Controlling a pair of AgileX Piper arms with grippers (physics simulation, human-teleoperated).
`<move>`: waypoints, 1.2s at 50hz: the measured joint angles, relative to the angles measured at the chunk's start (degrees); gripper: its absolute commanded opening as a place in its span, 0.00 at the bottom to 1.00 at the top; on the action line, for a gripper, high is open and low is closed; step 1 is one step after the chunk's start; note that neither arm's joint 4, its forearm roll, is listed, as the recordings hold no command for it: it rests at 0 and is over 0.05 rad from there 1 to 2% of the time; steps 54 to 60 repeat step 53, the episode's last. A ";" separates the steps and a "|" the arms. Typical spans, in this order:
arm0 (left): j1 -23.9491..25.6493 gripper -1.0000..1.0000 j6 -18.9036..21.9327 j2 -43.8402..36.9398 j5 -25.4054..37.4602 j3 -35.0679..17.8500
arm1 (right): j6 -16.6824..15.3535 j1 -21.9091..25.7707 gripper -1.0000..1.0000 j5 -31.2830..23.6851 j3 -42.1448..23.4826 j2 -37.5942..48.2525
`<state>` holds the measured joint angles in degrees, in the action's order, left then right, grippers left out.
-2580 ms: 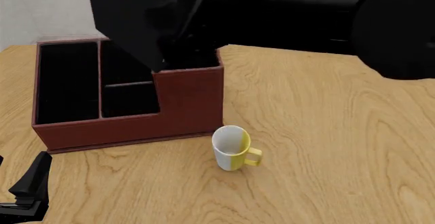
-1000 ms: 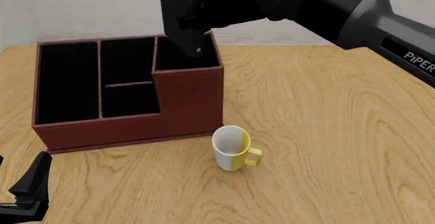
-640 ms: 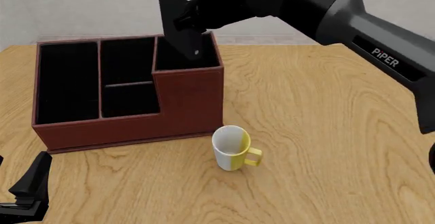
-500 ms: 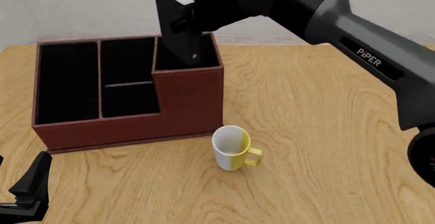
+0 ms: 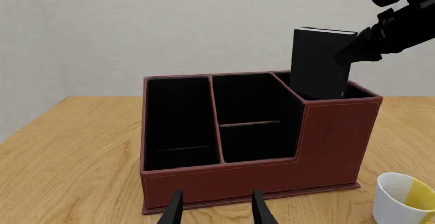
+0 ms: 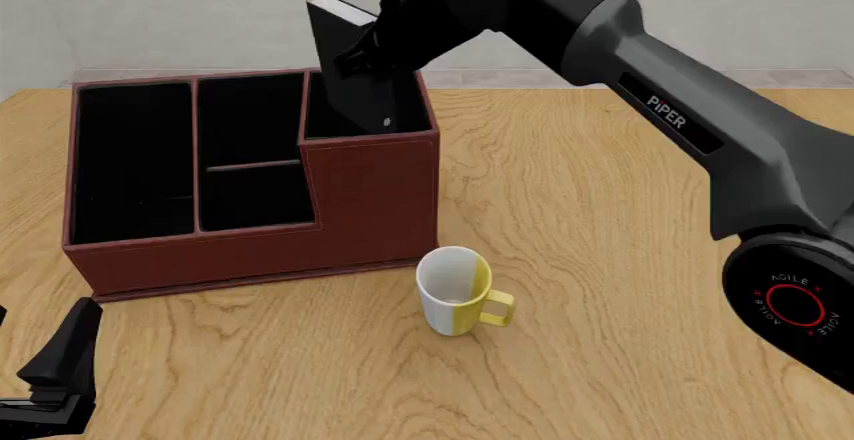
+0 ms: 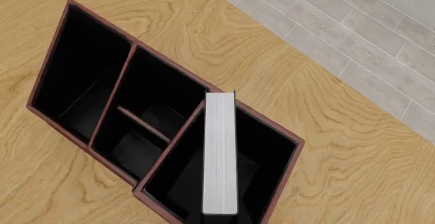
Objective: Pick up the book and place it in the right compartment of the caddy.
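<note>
Book (image 6: 350, 60) is standing upright in the caddy's (image 6: 254, 250) right compartment (image 5: 326, 95), top half sticking out. Right pincer (image 6: 380, 30) is sitting at the book's upper edge; can't tell its grip. Left pincer (image 5: 216, 210) is hanging apart over the table (image 6: 614, 290), near the mug (image 6: 457, 290).

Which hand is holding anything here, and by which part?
Left hand holds nothing. Right hand sits at the book's upper edge; a grip cannot be told.

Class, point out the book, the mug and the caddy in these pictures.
book (image 7: 220, 158), right wrist view, on its white page edge.
mug (image 6: 447, 301), front view, on its white side.
caddy (image 6: 374, 200), front view, on the raised block's reddish-brown front wall.
</note>
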<state>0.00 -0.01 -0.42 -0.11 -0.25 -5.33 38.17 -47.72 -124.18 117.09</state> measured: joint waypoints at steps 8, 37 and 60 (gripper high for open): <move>0.00 1.00 0.00 0.00 0.00 0.00 | -0.60 -0.53 0.00 -1.70 -2.14 1.69; 0.00 1.00 0.00 0.00 0.00 0.00 | -0.78 -0.44 1.00 -2.93 -4.66 1.94; 0.00 1.00 0.00 -0.01 0.00 0.00 | -0.58 0.27 1.00 0.01 -0.57 -1.57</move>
